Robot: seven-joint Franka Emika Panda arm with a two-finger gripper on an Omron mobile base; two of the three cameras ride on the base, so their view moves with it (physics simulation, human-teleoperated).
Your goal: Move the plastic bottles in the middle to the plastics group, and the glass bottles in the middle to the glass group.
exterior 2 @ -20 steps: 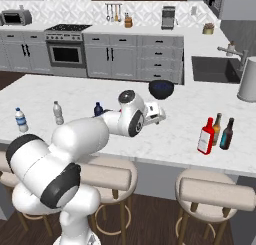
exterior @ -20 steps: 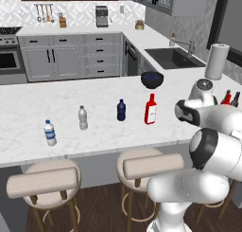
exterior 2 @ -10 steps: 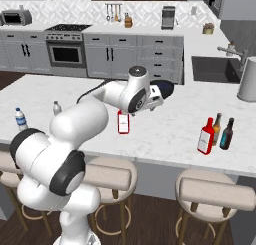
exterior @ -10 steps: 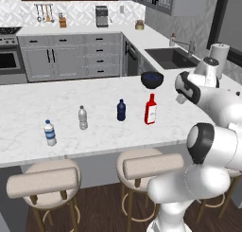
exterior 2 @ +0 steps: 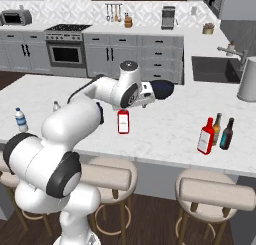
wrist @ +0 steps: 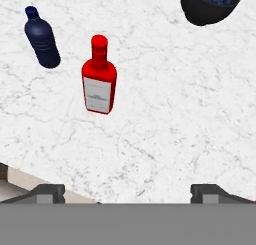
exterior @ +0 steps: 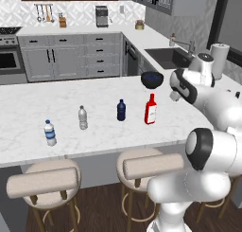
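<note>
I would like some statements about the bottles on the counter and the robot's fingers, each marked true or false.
1. A red bottle stands beside the two dark long-necked bottles. True.
2. The other red bottle lies on its side. False: it stands upright, next to the navy bottle.
3. The fingers are closed on the navy bottle. False: they are wide open and hold nothing.
4. The two clear water bottles stand on the far side of the navy bottle from the red one. True.
5. A dark bowl sits on the counter behind the red bottle. True.
</note>
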